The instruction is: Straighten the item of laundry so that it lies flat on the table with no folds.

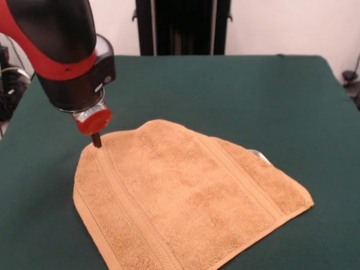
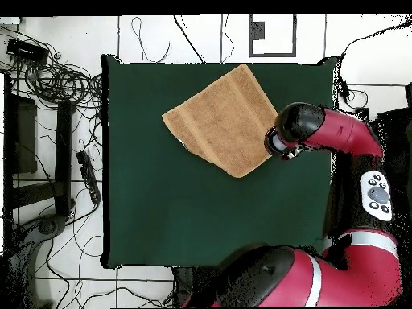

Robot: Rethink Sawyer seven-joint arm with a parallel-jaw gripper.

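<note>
The item of laundry point(image 1: 185, 197) is an orange-tan terry towel with woven border bands, spread over the near middle of the dark green table point(image 1: 225, 90). It lies mostly flat, and its near corner runs off the picture's bottom. A white label point(image 1: 259, 155) peeks out at its right far edge. My gripper point(image 1: 97, 140) comes down at the towel's left far corner, its dark tips drawn together on the cloth's edge. In the overhead view the towel point(image 2: 221, 121) lies as a diamond, with the gripper point(image 2: 272, 145) at its right corner.
The red and black arm point(image 2: 338, 133) reaches in over the table's right edge in the overhead view. Cables point(image 2: 56, 80) and dark stands lie on the floor beside the table's left side. A black post point(image 1: 183, 25) stands behind the far edge.
</note>
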